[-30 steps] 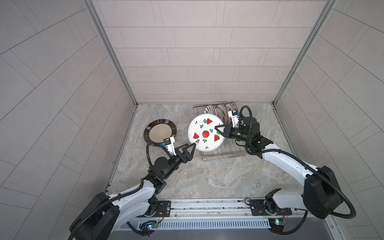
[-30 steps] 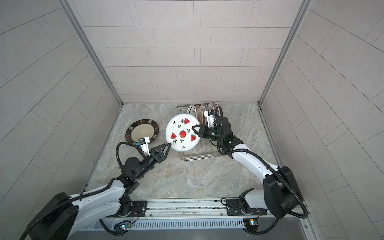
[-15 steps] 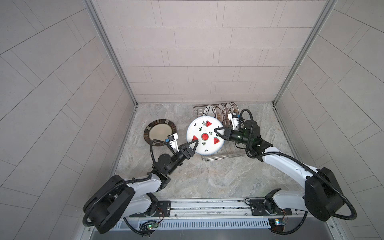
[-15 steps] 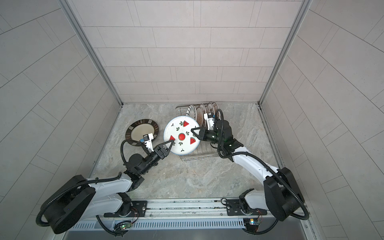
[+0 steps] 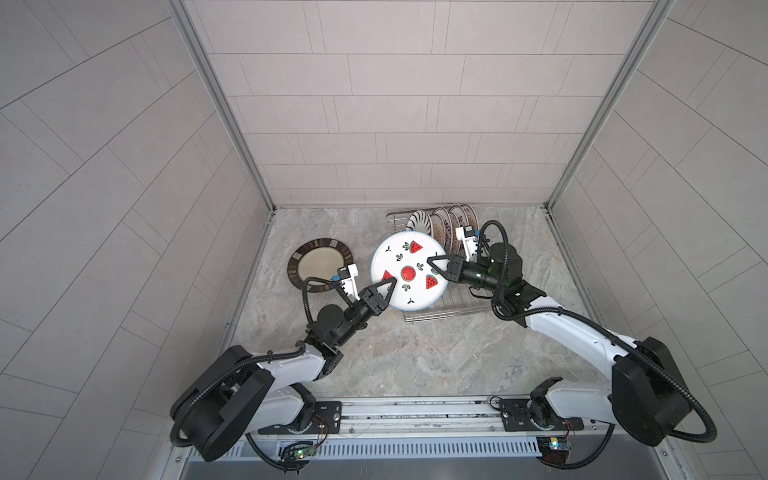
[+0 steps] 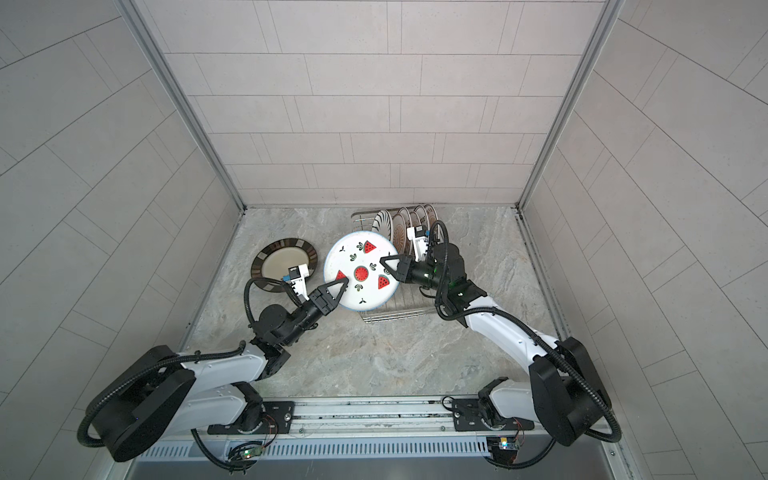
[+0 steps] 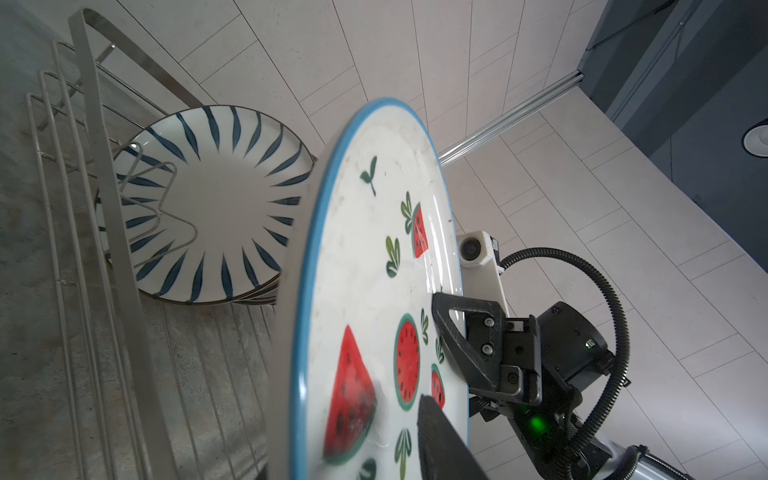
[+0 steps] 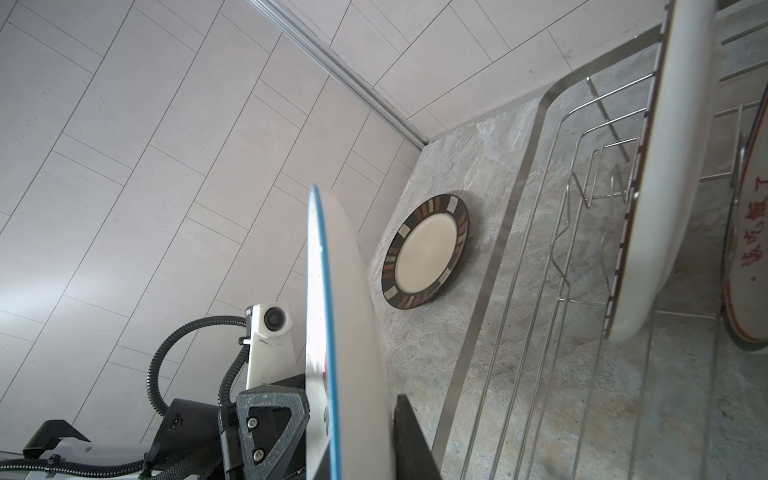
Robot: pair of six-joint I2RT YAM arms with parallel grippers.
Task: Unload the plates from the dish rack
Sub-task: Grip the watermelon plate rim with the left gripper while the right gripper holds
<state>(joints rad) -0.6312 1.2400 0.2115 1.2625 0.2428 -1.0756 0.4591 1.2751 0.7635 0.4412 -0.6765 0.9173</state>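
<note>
**Base:** Where's the watermelon plate?

**Me:** The watermelon plate (image 5: 405,253) is up between my two arms, tilted, with its face towards the overhead camera. In both top views it covers the 8 o'clock corner of the dish rack (image 5: 453,314). The rack sits towards 1 o'clock on the desk (image 5: 415,365).

**Base:** Right gripper?

**Me:** My right gripper (image 5: 432,266) comes in at the plate's 3 o'clock. Its jaws are nearly together, pinching the rim. One finger lies on the painted face and the other is behind the plate. That grip is firm.

**Base:** And the left?

**Me:** My left gripper (image 5: 390,286) is at the plate's 8 o'clock with its jaws partly apart, straddling the rim. In the left wrist view a dark finger (image 7: 440,449) lies over the face beside the big melon slice. The other finger is hidden behind the plate. I cannot tell whether the pads press on it or only stand close.

**Base:** The rest of the load?

**Me:** The striped plate (image 7: 232,208) stands upright in the prongs. More plates (image 5: 451,218) are on edge behind it at the rack's 12 o'clock end. One of these has red characters (image 8: 752,232). A brown-rimmed plate (image 5: 320,266) lies flat on the desk at 10 o'clock, well apart from the rack.
</note>
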